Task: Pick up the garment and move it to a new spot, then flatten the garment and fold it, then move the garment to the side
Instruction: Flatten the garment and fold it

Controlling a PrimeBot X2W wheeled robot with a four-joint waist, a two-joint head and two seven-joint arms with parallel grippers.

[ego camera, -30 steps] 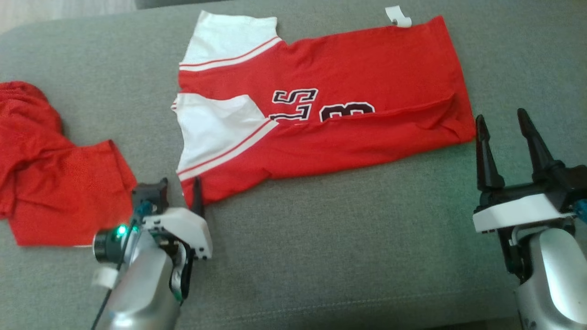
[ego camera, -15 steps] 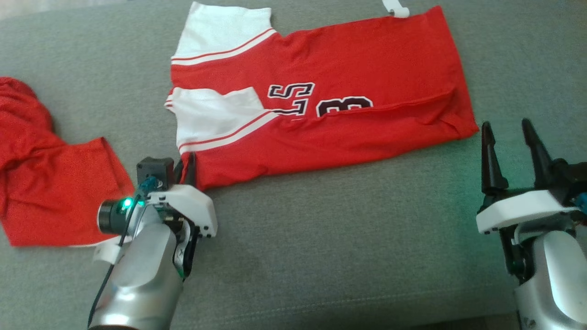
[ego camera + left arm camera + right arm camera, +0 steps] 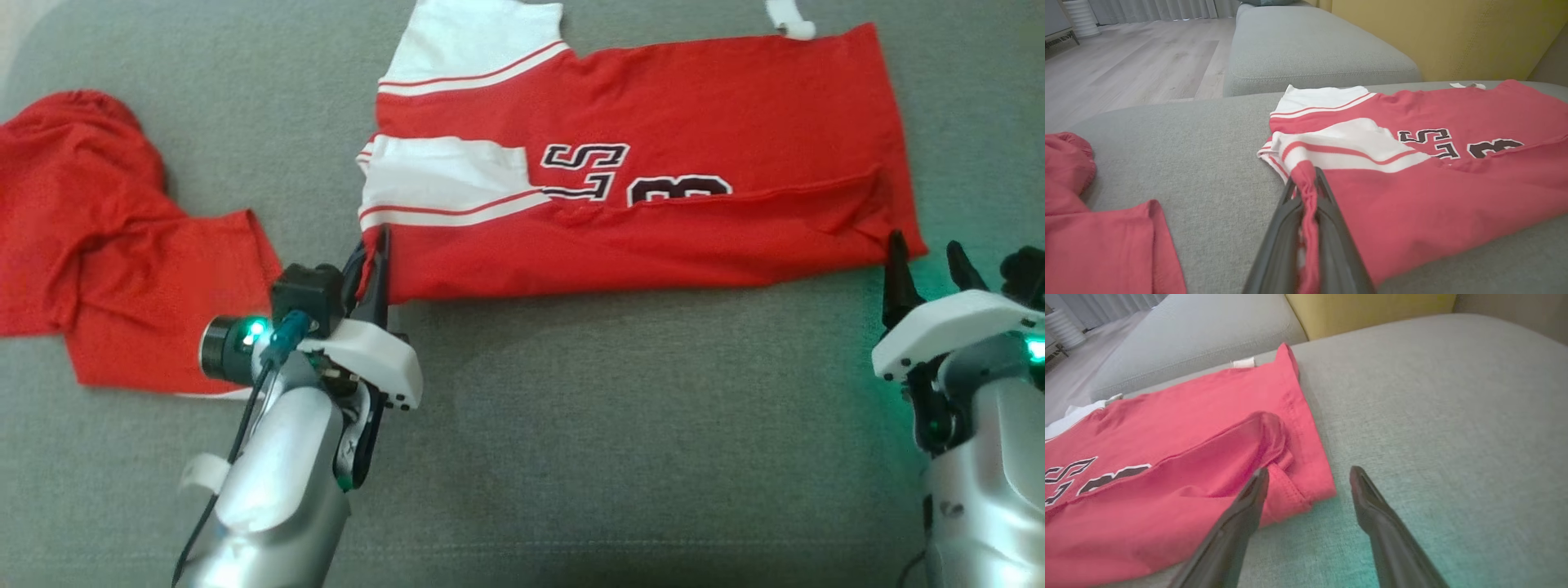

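The garment (image 3: 653, 180) is a red jersey with white sleeves and dark lettering, folded lengthwise across the grey cushion. My left gripper (image 3: 377, 245) is shut on the garment's near left corner; in the left wrist view a bunched red hem (image 3: 1308, 192) is pinched between the fingers (image 3: 1331, 212). My right gripper (image 3: 927, 253) stands open at the garment's near right corner (image 3: 1298, 494), with the left fingertip over the cloth edge and the right one over bare cushion.
A second red cloth (image 3: 106, 245) lies crumpled on the cushion (image 3: 612, 425) to the left of my left arm. A white tag (image 3: 788, 18) sticks out at the garment's far edge. Another grey cushion (image 3: 1310, 45) and a yellow backrest (image 3: 1453, 32) lie beyond.
The left gripper has shut on the garment's near left corner. The head view has shifted. The right gripper has come up to the near right corner, still open.
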